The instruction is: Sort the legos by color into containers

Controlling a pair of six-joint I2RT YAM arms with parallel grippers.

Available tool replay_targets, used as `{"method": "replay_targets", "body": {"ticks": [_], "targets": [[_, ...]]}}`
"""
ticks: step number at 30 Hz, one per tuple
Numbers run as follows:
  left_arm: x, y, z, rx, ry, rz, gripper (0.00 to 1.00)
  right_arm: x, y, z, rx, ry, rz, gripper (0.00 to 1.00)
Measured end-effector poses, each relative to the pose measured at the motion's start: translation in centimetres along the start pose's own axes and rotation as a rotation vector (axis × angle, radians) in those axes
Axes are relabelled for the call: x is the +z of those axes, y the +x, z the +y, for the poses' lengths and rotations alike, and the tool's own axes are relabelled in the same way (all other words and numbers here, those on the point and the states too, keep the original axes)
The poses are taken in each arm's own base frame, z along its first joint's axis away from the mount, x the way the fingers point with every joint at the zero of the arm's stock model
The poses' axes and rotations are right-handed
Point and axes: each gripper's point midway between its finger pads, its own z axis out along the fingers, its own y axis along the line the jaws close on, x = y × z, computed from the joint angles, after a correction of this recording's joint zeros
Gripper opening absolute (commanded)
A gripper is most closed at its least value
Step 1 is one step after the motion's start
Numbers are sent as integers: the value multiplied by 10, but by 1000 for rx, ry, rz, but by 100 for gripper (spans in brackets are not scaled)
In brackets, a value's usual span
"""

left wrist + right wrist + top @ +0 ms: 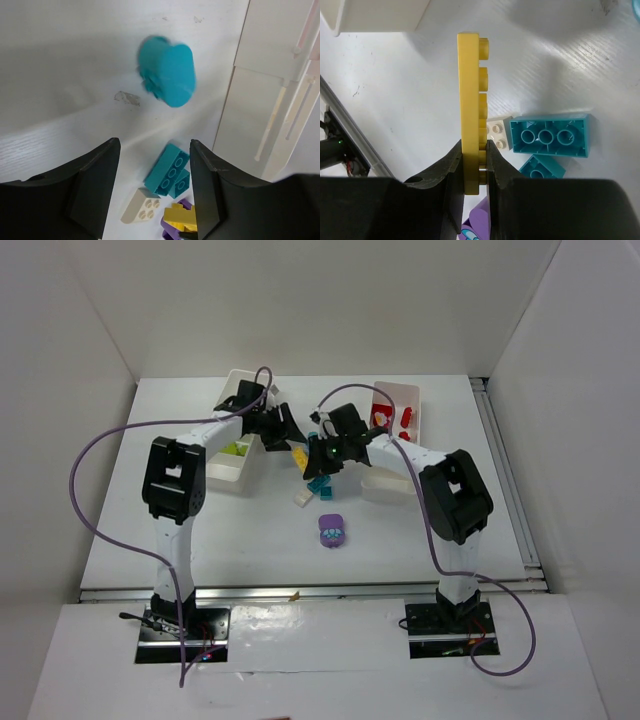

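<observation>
My right gripper is shut on a flat yellow studded brick and holds it on edge above the table. Below it lie a long teal brick, a smaller teal brick, a white brick and part of the purple piece. My left gripper is open and empty above the same teal bricks and white brick. A blurred rounded teal piece shows beyond it. In the top view both grippers, left and right, meet at mid-table over the pile; the purple piece lies nearer.
The left white tray holds lime green bricks. The right white tray holds red bricks; its wall also shows in the left wrist view. White walls enclose the table on three sides.
</observation>
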Motion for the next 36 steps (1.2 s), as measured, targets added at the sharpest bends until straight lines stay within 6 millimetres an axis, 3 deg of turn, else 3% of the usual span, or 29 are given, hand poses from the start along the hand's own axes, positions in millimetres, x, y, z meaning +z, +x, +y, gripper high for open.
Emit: {"method": "replay_targets", "body": {"ticks": [6,10,13,19,21,32,36], "targets": [[-1,-1,5,13,-16,-4,68,-4,10,-5,16,30,39,0],[-4,-4,1,14,-18,-4,68,-26,10,-20,23,135,36,0],[-7,-10,-9,28,-3,-17,68,-67,-2,-35,30,243,-28,0],[-14,-24,-33,60,35,-47,69,-169,-43,-71,76,489,-281,0],[-16,-25,-40,66,40,-45,69,-181,-44,-81,95,557,-302,0],[-6,-6,-63,94,1,3,71,-157,0,-154,192,748,-96,0],[-2,0,-57,82,-20,26,71,-161,-3,-166,213,767,-100,3]]}}
